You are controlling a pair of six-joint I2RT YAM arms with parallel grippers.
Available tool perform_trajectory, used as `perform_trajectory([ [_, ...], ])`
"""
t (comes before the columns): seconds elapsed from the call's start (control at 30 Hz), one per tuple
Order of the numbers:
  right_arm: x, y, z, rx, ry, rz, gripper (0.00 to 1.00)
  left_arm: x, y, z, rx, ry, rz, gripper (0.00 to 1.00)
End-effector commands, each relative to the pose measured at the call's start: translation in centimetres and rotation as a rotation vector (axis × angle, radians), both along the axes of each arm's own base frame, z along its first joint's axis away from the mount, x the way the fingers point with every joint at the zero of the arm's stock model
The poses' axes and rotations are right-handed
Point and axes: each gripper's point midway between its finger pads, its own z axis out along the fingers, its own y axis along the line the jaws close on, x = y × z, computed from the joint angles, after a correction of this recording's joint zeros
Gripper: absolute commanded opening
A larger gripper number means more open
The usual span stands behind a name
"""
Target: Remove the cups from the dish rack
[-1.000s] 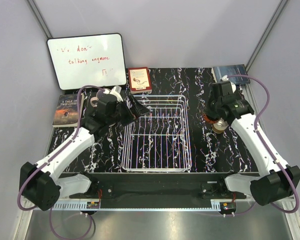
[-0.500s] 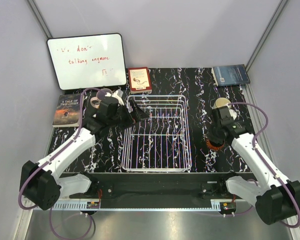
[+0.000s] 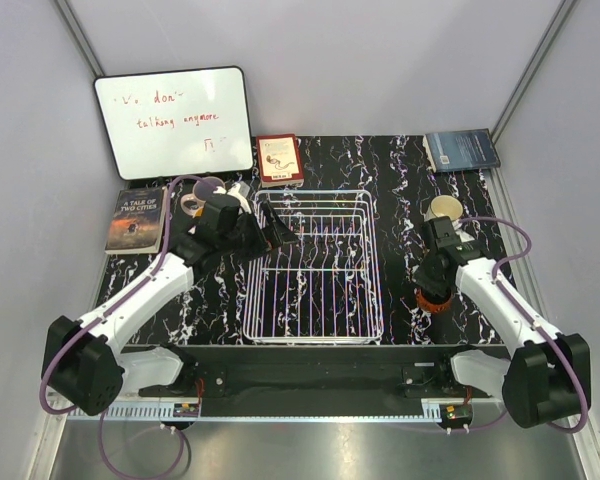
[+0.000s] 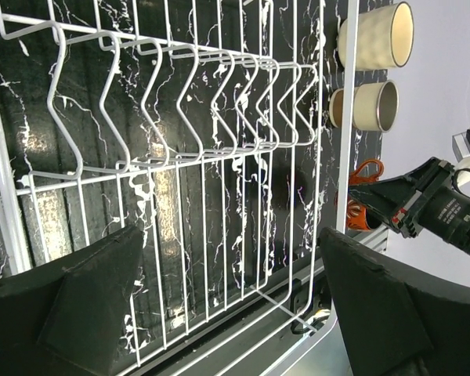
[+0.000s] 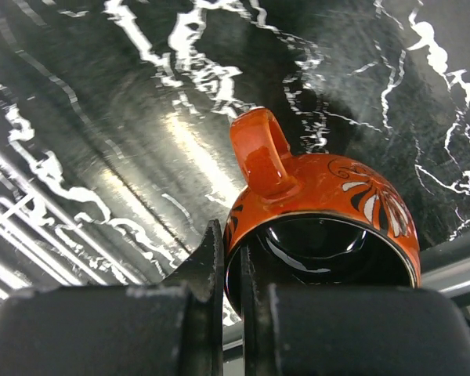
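Observation:
The white wire dish rack (image 3: 312, 262) stands mid-table with no mug in it; its prongs fill the left wrist view (image 4: 219, 117). My right gripper (image 3: 432, 292) is shut on the rim of the squat orange-red mug (image 5: 321, 205), one finger inside and one outside, low over the table to the right of the rack. My left gripper (image 3: 273, 226) is open and empty over the rack's far left corner. A cream mug (image 3: 442, 208) stands far right. The brown-rimmed mug (image 4: 380, 35) stands beside it, right of the rack. A pale pink mug (image 3: 208, 188) stands far left.
A whiteboard (image 3: 173, 120) leans at the back left. A small red book (image 3: 279, 159) lies behind the rack, a dark book (image 3: 135, 220) at the left edge and a blue book (image 3: 462, 149) at the back right.
My right gripper has carried the orange-red mug from beside the far right mugs toward the near edge and lower. My left gripper has barely shifted at the rack's corner.

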Motion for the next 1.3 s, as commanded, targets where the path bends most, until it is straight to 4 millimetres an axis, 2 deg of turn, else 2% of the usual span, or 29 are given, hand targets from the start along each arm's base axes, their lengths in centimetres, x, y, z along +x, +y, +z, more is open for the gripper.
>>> perform_trajectory([
  [0.0, 0.7, -0.8, -0.2, 0.014, -0.02, -0.072, 0.0, 0.5, -0.4, 2.2, -0.012, -0.059, -0.02, 0.99],
  [0.37, 0.7, -2.0, -2.4, 0.046, 0.026, -0.116, 0.0, 0.4, -0.1, 1.7, -0.001, -0.045, -0.007, 0.99],
  [0.87, 1.6, -2.3, -3.8, 0.038, 0.053, -0.134, 0.0, 0.7, -0.1, 1.2, 0.007, -0.036, 0.0, 0.99],
  [1.0, 1.6, -2.3, -4.0, 0.034, 0.057, -0.139, 0.16, 0.8, -0.2, 1.4, 0.011, -0.05, -0.003, 0.99],
  [1.27, 1.5, -2.1, -3.3, 0.048, 0.034, -0.135, 0.3, 1.0, -0.2, 1.3, 0.015, -0.047, -0.003, 0.99],
])
